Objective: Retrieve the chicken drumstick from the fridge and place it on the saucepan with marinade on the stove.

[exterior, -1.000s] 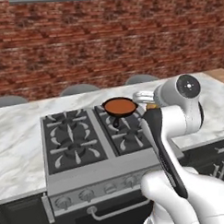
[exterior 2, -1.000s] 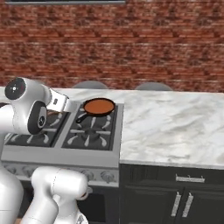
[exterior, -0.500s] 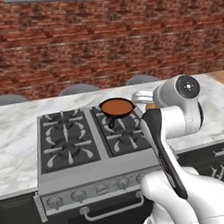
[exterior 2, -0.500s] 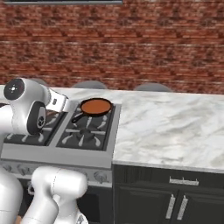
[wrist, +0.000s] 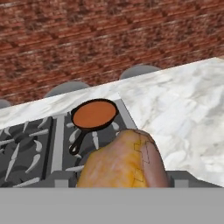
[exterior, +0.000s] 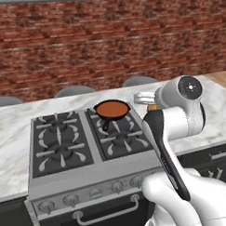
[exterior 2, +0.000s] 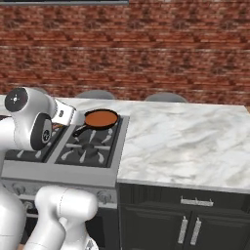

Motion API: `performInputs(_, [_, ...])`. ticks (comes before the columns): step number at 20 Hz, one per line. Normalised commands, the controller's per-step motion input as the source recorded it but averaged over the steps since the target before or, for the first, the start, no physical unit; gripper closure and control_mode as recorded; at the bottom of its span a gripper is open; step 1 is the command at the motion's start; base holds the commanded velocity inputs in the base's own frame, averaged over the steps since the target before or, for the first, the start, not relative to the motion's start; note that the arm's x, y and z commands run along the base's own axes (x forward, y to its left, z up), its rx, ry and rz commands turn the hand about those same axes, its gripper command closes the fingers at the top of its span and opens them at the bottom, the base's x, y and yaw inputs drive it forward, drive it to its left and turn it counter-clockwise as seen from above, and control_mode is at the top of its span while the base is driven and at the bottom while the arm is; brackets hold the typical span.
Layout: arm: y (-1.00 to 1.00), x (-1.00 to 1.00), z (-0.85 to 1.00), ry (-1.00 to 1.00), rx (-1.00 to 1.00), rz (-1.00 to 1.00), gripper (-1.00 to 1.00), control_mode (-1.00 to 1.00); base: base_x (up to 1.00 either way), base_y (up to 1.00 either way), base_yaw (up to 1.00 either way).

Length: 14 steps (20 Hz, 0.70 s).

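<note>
The chicken drumstick [wrist: 124, 164], golden-brown and lumpy, sits close in the hand view's lower middle, held in my gripper [exterior: 145, 99], which is shut on it. A sliver of the chicken drumstick [exterior: 153, 107] shows under the hand. The saucepan with marinade [exterior: 112, 109] [exterior 2: 101, 118] [wrist: 94, 114] stands on the stove's [exterior: 65, 149] [exterior 2: 88, 146] back right burner, handle toward the front. My gripper [exterior 2: 66, 114] hovers just beside the pan, at the stove's right edge and above it. The fridge is out of view.
A marble counter [exterior 2: 185, 141] runs right of the stove, with dark cabinets [exterior 2: 190, 224] below it. A brick wall [exterior: 107, 45] stands behind. Grey stool tops [exterior: 139, 81] line the counter's far side. Knobs [exterior: 118, 187] run along the stove front.
The whole scene has slid slightly left in both base views, so the base has moved. The arm keeps its pose, with the drumstick still in its grip.
</note>
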Motion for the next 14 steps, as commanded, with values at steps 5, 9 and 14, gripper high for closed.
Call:
performInputs(5, [0.0, 0.0, 0.0, 0.0, 0.0, 0.0, 1.0, 1.0, 0.41, 0.0, 0.0])
performInputs(9, [0.0, 0.0, 0.0, 0.0, 0.0, 0.0, 1.0, 1.0, 0.26, 0.0, 0.0])
performInputs(14, [0.0, 0.0, 0.0, 0.0, 0.0, 0.0, 1.0, 1.0, 0.24, 0.0, 0.0])
